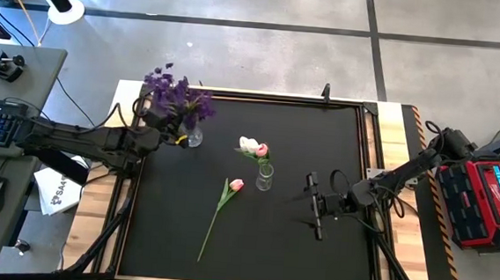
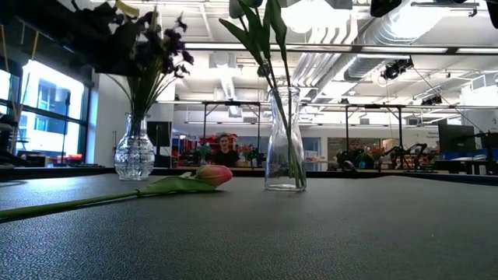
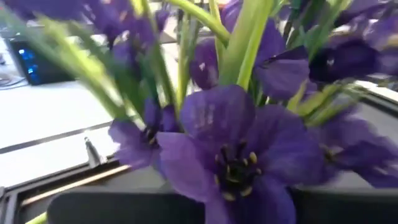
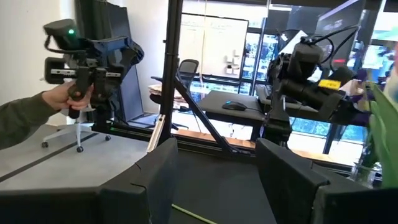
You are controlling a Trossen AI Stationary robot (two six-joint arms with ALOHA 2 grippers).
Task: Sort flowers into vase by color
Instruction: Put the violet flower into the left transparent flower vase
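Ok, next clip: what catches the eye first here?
The purple bouquet in its vase at the mat's far left corner, with the left gripper right at it. Mid-mat, a second vase holds white and pink tulips, and one pink tulip lies loose beside it. The right gripper hovers open nearby, empty.

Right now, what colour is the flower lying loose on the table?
Pink, on a green stem: the flower shows best in the high view.
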